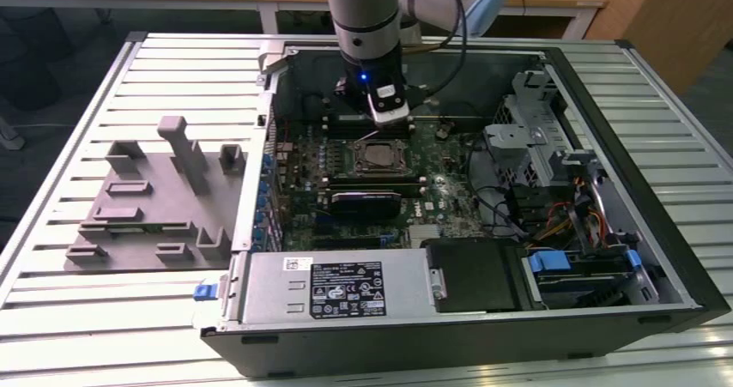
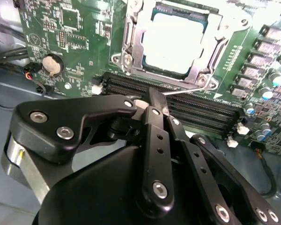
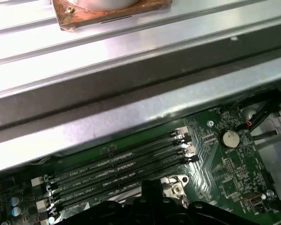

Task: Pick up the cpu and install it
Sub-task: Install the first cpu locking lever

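My tool, shut and empty beside the seated cpu, could snag the socket lever if it dips.

The open computer case is seen from above in the exterior view; its motherboard is viewed closely in both wrist views.

The cpu has a smooth, pale metal top with a soft shine. Its socket frame is shiny bare metal. The gripper looks like black matt plastic with bright metal screws. The fixture blocks are dull grey plastic — the table is ribbed, light metal.
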`<act>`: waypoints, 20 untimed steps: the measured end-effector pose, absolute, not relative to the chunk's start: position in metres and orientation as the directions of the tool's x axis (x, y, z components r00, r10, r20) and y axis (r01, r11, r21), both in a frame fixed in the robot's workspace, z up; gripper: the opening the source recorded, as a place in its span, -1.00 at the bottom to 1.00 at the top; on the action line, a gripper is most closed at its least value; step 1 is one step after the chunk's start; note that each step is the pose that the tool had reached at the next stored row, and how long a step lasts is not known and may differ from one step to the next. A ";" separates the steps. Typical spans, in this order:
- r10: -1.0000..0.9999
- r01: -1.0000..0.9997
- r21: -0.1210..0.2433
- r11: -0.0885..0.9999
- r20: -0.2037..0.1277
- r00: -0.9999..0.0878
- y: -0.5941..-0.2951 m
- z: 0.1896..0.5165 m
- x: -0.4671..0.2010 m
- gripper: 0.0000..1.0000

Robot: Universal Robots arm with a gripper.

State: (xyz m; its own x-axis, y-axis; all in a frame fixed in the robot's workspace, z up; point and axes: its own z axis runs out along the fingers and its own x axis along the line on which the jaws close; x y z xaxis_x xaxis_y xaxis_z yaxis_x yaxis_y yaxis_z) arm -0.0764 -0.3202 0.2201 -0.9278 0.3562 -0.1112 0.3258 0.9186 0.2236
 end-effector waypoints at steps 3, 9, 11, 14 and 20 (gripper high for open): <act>0.356 0.326 0.223 0.919 -0.111 -0.928 -0.316 0.219 -0.077 -0.79; 0.330 0.300 0.223 0.928 -0.112 -0.937 -0.315 0.216 -0.077 -0.79; 0.316 0.286 0.223 0.932 -0.112 -0.942 -0.315 0.214 -0.077 -0.79; 0.292 0.262 0.224 0.939 -0.112 -0.950 -0.315 0.211 -0.077 -0.79; 0.283 0.253 0.222 0.942 -0.116 -0.952 -0.315 0.211 -0.077 -0.79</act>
